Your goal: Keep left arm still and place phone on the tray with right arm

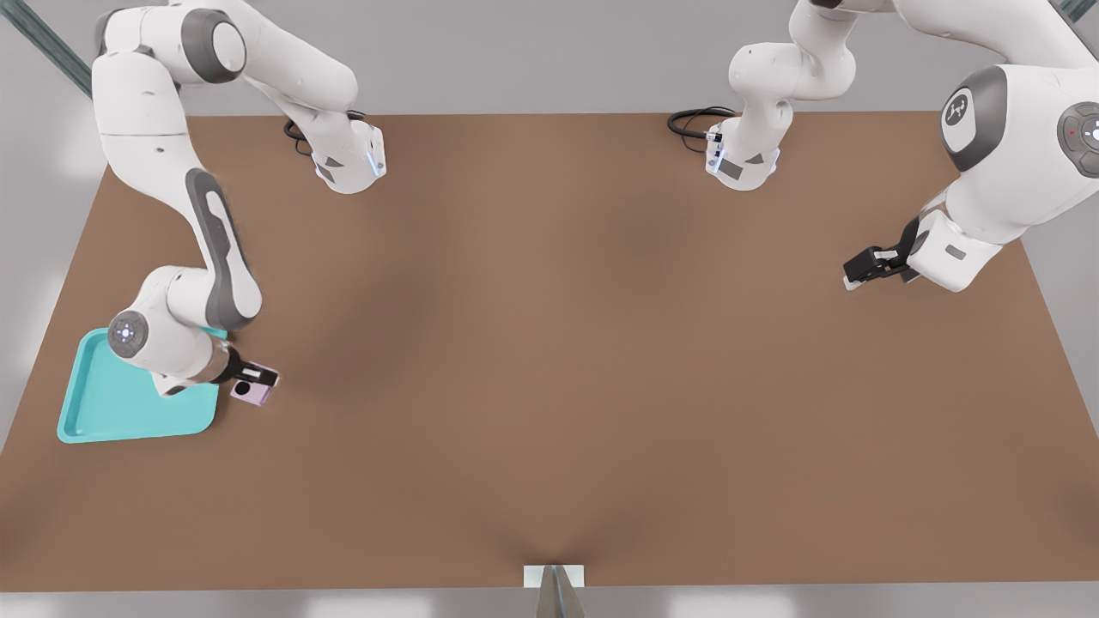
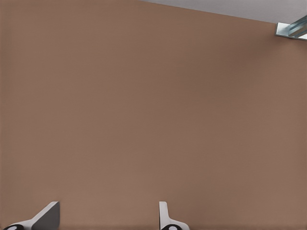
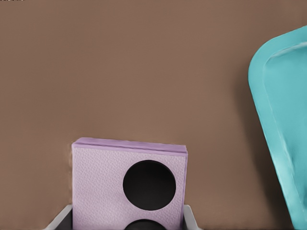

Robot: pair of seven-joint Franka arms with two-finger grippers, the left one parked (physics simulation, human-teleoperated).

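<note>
The pale pink phone point(image 1: 253, 393) is held up above the brown table just off the edge of the turquoise tray point(image 1: 129, 412) that faces the front view's right. My gripper point(image 1: 256, 382) reaches over the tray's corner and is shut on the phone. In the right wrist view the phone point(image 3: 128, 184) stands between the two grey fingertips point(image 3: 60, 219), which press against its sides, and one black camera circle shows fully. The tray's rounded rim point(image 3: 268, 110) lies close beside the phone, apart from it.
The parked arm's black gripper point(image 1: 871, 266) hangs over the table at the front view's right. Black cables point(image 1: 697, 124) lie by the arm bases at the far edge. A small metal bracket point(image 1: 554, 577) sits at the near edge.
</note>
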